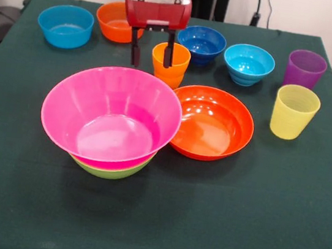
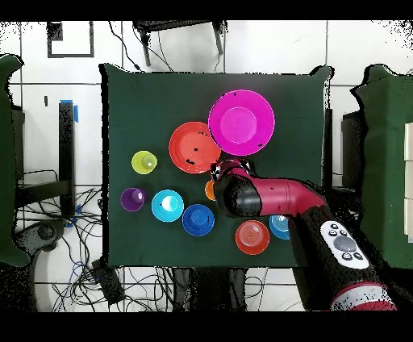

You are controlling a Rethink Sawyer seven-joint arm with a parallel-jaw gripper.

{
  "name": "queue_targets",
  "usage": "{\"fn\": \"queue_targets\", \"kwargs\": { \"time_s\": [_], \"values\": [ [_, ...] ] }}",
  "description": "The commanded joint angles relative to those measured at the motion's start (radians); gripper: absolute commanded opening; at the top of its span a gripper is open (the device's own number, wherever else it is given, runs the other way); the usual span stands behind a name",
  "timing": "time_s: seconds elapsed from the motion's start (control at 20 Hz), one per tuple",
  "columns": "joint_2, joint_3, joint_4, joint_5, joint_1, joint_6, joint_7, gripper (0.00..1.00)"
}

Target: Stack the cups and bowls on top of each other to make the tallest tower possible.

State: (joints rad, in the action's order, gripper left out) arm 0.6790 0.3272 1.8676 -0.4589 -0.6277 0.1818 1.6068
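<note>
My fingers point(image 1: 152, 52) hang spread at the orange cup point(image 1: 170, 64): one dark finger hangs in front of and above it, the other hangs outside its wall on the side toward the small orange bowl point(image 1: 114, 21), with nothing between them. The cup stands upright on the green surface point(image 1: 214, 218), just behind the shallow orange bowl point(image 1: 212, 123). Nearer the front, the large pink bowl point(image 1: 111, 115) sits nested in the lime green bowl point(image 1: 110, 171), only a sliver of green showing beneath it; this pair touches the shallow orange bowl's edge in the front view. Along the far row stand the blue bowl point(image 1: 65, 25), the small orange bowl partly behind my red wrist housing, the dark blue bowl point(image 1: 201, 43) and the cyan bowl point(image 1: 249, 64). The purple cup point(image 1: 305, 68) and yellow cup point(image 1: 294, 111) stand upright near one side edge, the yellow one closer to the front. From overhead, my red and black arm point(image 2: 278, 198) stretches across the surface and covers most of the orange cup point(image 2: 210, 190), with the pink bowl point(image 2: 241, 123) and the shallow orange bowl point(image 2: 192, 147) lying just beyond it.
</note>
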Motion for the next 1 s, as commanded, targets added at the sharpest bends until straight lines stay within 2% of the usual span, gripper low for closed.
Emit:
{"fn": "queue_targets", "kwargs": {
  "time_s": [0.05,0.6,0.65,0.85,0.95,1.0],
  "values": [
    [-0.058,0.003,-0.010,-0.100,-0.004,-0.047,0.026,1.00],
    [-0.023,0.014,0.008,-0.102,-0.006,-0.023,0.046,1.00],
    [0.004,0.023,0.023,-0.096,-0.016,-0.005,0.039,1.00],
    [0.201,0.067,0.092,-0.014,-0.080,0.183,-0.046,1.00],
    [0.262,0.022,0.078,-0.008,-0.058,0.299,-0.100,1.00],
    [0.274,0.027,0.084,-0.015,-0.072,0.299,-0.111,1.00]
  ]
}}
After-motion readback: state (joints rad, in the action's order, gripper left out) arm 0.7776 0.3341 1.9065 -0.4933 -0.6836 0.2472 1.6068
